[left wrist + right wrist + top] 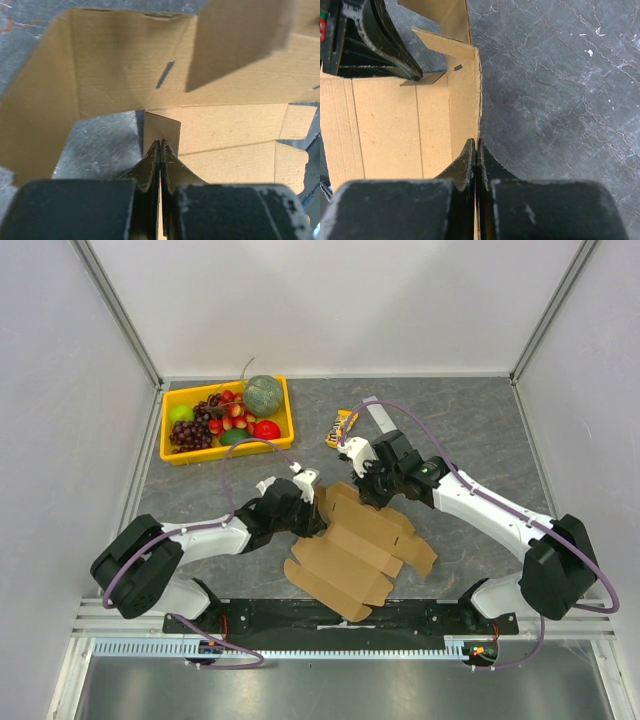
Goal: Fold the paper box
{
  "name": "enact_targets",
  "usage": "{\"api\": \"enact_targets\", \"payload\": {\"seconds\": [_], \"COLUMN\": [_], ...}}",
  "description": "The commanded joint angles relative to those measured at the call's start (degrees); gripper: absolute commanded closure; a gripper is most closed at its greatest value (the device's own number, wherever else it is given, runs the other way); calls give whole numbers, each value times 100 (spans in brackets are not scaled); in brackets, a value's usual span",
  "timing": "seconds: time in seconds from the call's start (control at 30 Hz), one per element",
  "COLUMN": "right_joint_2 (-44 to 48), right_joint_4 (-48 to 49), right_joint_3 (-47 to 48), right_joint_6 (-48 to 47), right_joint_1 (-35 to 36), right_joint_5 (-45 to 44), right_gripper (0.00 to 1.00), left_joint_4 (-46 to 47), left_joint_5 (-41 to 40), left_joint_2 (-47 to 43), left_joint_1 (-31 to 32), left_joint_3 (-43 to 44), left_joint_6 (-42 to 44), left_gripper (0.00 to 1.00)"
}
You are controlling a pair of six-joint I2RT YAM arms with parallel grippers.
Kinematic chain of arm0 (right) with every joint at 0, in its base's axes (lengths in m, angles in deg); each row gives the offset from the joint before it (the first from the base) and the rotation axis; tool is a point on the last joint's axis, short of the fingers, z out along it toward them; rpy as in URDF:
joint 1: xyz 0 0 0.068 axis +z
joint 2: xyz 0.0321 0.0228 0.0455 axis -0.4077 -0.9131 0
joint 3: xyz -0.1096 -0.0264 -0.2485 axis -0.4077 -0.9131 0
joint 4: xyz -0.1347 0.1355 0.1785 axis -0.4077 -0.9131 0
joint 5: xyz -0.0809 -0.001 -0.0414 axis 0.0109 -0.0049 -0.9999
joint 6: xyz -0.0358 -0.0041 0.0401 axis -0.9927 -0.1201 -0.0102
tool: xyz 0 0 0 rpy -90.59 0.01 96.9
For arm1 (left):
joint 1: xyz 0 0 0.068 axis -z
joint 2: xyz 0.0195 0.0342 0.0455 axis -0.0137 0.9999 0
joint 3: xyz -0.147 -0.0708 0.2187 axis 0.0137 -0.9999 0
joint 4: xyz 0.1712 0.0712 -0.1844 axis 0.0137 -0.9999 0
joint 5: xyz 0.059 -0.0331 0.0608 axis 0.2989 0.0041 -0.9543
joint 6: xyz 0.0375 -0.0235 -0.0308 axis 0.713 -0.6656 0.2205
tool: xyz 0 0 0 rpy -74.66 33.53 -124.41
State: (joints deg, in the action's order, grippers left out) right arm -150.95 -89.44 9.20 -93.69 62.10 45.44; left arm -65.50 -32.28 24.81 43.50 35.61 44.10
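Paper box (360,550) lies partly unfolded on the worktop (470,430), near the middle of its near edge. The left gripper (160,145) is pinched together on a small upright flap. The right gripper (476,145) is clamped on the edge of a raised side panel.

Matt corrugated cardboard paper box (350,550), smooth grey marbled table (480,430), yellow plastic tray (215,456)
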Motion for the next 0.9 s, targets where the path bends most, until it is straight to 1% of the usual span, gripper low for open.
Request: {"api": "enact_targets", "payload": {"seconds": [0.0,0.6,0.73,0.87], "right_joint_2": [-59,-33,55,64], "right_joint_4": [262,315,271,113], "right_joint_3": [66,-22,-57,-31], "right_joint_6": [69,96,43,-115], "right_joint_1": [19,19,19,19], "right_joint_5": [-24,29,-103,-419], "right_gripper": [100,100,100,100], "left_joint_4": [285,645,488,110], "left_joint_5": [149,44,-79,-421], "left_joint_2": [13,751,515,-222], "left_joint_1": [175,465,465,457], "left_joint_3": [180,312,277,250], "left_joint_6": [-161,-319,-240,-47], "left_gripper": [98,98,98,98]}}
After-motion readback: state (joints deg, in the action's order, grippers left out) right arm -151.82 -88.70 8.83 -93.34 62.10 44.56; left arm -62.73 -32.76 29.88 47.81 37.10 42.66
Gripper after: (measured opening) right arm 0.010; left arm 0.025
